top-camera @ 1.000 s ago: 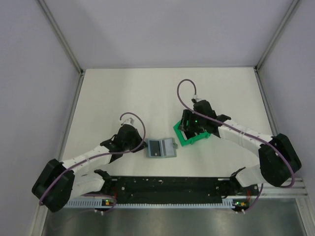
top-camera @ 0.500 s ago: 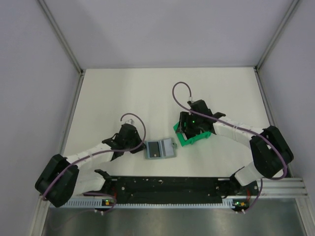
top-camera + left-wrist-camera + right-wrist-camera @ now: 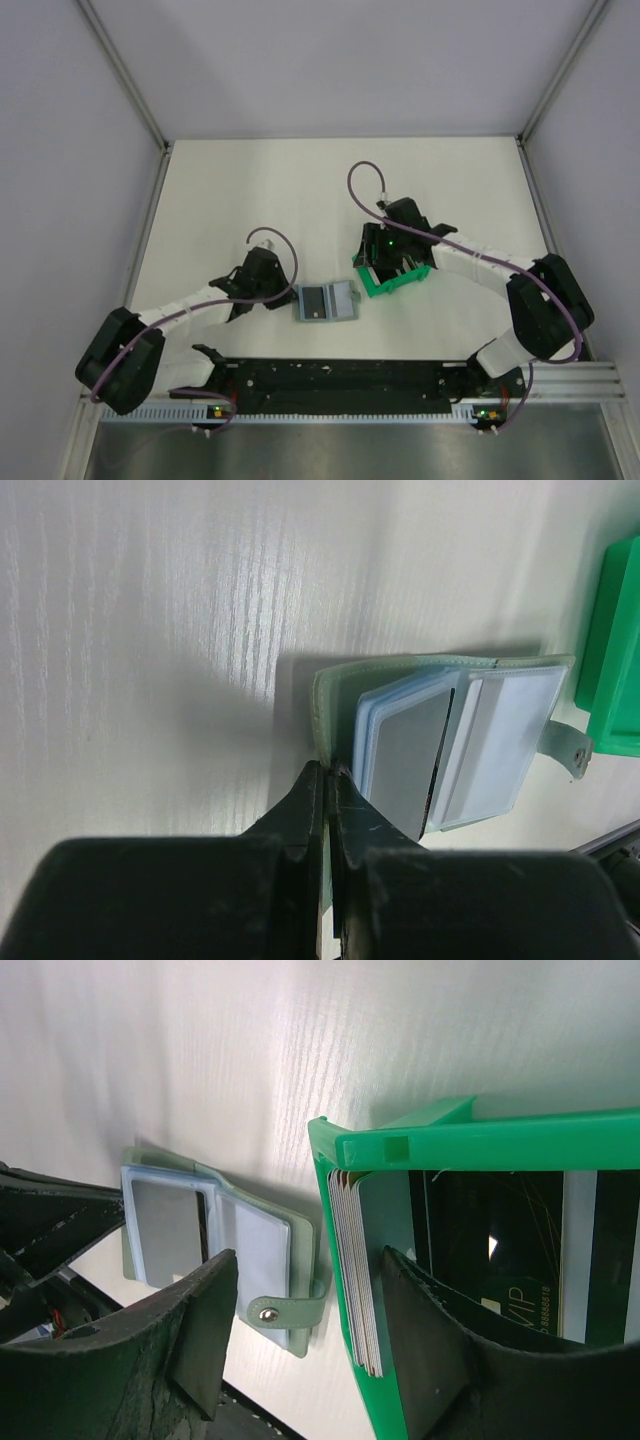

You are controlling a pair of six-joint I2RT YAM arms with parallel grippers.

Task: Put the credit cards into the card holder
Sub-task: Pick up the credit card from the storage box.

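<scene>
The card holder [image 3: 326, 301] lies open on the table, grey-green outside with light blue sleeves [image 3: 490, 735]. A grey card [image 3: 400, 755] sits in its left sleeve. My left gripper [image 3: 328, 770] is shut on the holder's near left edge, low at the table [image 3: 290, 297]. My right gripper [image 3: 305, 1260] is open over the green bin [image 3: 395, 278]. One finger [image 3: 430, 1310] is inside the bin against a stack of credit cards [image 3: 355, 1270] that stands along the bin wall. The other finger [image 3: 205, 1320] is outside the wall, above the card holder [image 3: 215, 1230].
A black card [image 3: 500, 1310] lies flat on the floor of the green bin [image 3: 480, 1138]. The holder's snap strap [image 3: 285, 1310] points toward the bin. The black base rail [image 3: 340, 378] runs along the near edge. White walls close in the table on three sides.
The right gripper has shifted slightly left and back over the bin and its jaws have narrowed a little. The left gripper stays clamped on the card holder while its arm shifts slightly.
</scene>
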